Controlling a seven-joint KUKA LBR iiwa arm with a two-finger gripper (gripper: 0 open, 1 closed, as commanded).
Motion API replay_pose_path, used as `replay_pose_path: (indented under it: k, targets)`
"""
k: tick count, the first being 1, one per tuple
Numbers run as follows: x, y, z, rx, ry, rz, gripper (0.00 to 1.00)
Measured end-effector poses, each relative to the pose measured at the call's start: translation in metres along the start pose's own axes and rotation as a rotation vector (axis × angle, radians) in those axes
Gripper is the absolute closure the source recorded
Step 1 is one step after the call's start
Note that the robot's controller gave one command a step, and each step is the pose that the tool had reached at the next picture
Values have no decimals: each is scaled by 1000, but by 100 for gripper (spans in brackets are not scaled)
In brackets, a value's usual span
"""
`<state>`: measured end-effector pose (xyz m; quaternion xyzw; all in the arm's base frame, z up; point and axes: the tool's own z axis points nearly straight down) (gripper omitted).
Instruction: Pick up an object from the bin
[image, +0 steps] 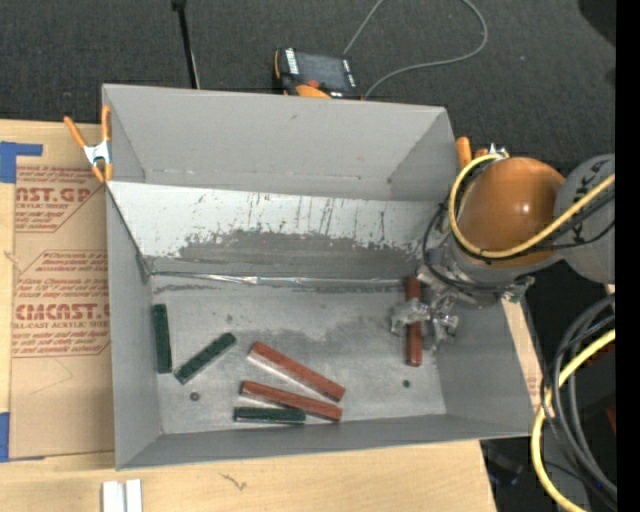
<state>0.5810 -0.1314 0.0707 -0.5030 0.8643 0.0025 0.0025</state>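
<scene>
My gripper (427, 322) is down in the right part of the bin, close to the right wall. A short red-brown stick (414, 348) lies right at it, running from far to near. The stick's far end (411, 288) shows above the gripper and its near end sticks out below it. The gripper's metal body covers the middle of the stick, so I cannot see whether the stick is gripped.
At the bin's near left lie a dark green bar (161, 338) along the left wall and a tilted green bar (205, 357). Beside them are two longer red-brown bars (297, 370) (290, 400) and a dark green bar (268, 415).
</scene>
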Motion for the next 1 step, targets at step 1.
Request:
replay_pose_path:
  k: [1]
  targets:
    - [-3,-10,-164,12,2,-4,100]
